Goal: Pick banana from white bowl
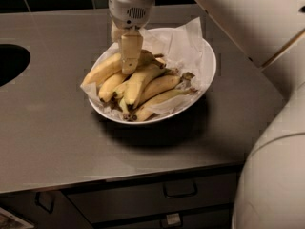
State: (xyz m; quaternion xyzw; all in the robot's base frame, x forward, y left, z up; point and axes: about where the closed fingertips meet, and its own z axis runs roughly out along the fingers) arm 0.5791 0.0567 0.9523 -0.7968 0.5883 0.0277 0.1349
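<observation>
Directly above the left half of the white bowl [212, 69], the single claw [128, 69] hung pointing straight down, its tip at or just over the back of the banana [101, 70]. Whether the claw was released or clenched could not be told from this angle, and nothing showed it lifting anything.

That banana was the long, thick one along the left rim of the bowl, curving from the rim up under the claw. The other bananas [153, 88] lay packed beside it on its right: at least four, making five or more in all, fanned with their dark ends towards the front rim. All of them lay on one sheet of crinkled white paper [187, 41], which stood up above the rim at the back right.

There was one bowl, well in from the front edge of the grey surface [57, 128]. Bare surface lay to its left and front. A dark round opening [8, 63] cut into the surface at the far left, well apart from the bowl.

The robot's white arm [259, 25] crossed the upper right corner above the bowl's right side, and its body [274, 175] filled the lower right. Below the front edge were drawers [143, 199] with dark handles.
</observation>
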